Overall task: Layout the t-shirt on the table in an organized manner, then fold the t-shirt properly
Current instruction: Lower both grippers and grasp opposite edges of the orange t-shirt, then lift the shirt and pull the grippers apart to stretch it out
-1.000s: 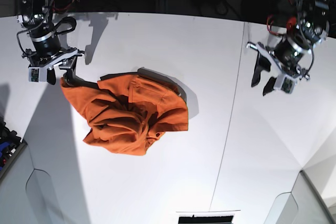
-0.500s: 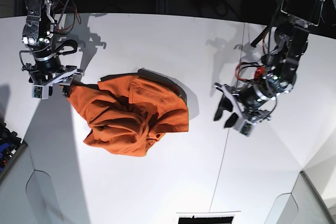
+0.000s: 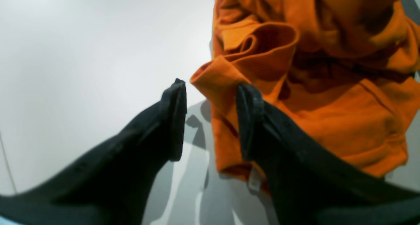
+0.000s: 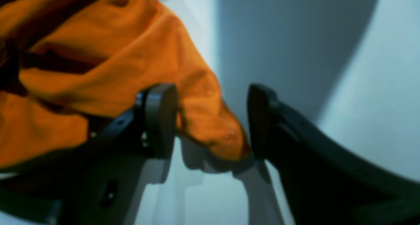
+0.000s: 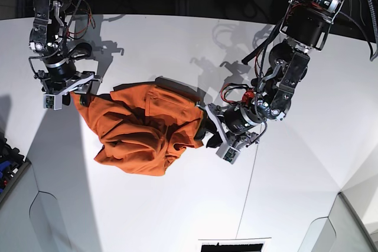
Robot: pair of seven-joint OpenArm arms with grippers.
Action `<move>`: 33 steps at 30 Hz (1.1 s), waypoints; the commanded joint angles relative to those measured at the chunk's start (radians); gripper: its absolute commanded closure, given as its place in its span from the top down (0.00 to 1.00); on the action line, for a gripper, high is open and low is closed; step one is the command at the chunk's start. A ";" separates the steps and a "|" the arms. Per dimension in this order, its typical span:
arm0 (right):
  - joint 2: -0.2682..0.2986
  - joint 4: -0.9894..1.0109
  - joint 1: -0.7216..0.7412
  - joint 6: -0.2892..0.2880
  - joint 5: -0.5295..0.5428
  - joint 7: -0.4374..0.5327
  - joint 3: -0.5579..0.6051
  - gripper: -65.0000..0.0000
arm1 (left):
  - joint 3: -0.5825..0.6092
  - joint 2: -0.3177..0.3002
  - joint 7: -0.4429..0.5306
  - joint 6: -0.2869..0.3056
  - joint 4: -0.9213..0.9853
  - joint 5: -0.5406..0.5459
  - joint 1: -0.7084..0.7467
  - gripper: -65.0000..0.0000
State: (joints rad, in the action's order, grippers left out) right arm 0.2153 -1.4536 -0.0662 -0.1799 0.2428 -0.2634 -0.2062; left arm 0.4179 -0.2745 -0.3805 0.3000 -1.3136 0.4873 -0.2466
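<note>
White table [image 5: 147, 216], fingers [image 3: 175, 120] apart around t-shirt [image 5: 147, 131]

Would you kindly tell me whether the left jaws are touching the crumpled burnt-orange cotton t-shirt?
Touching. In the left wrist view, a folded edge of the t-shirt presses against one finger of the open left gripper.

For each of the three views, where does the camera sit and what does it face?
Base: overhead, looking down on the table, t-shirt and both arms.
Left wrist: behind the left gripper, open at the t-shirt's edge.
Right wrist: behind the right gripper, open around a t-shirt corner.
Shared: all show the t-shirt.
</note>
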 commanded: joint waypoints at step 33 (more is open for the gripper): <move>-0.036 -0.015 0.010 -0.011 0.000 0.023 -0.003 0.52 | -0.153 0.016 -0.347 0.108 -0.033 0.270 -0.090 0.43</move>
State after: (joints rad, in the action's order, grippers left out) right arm 0.1715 -1.4532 -0.0666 -0.1802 0.2386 -0.2626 -0.2062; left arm 0.2687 -0.2600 -0.7441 0.3985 -1.3346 0.7448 -0.3134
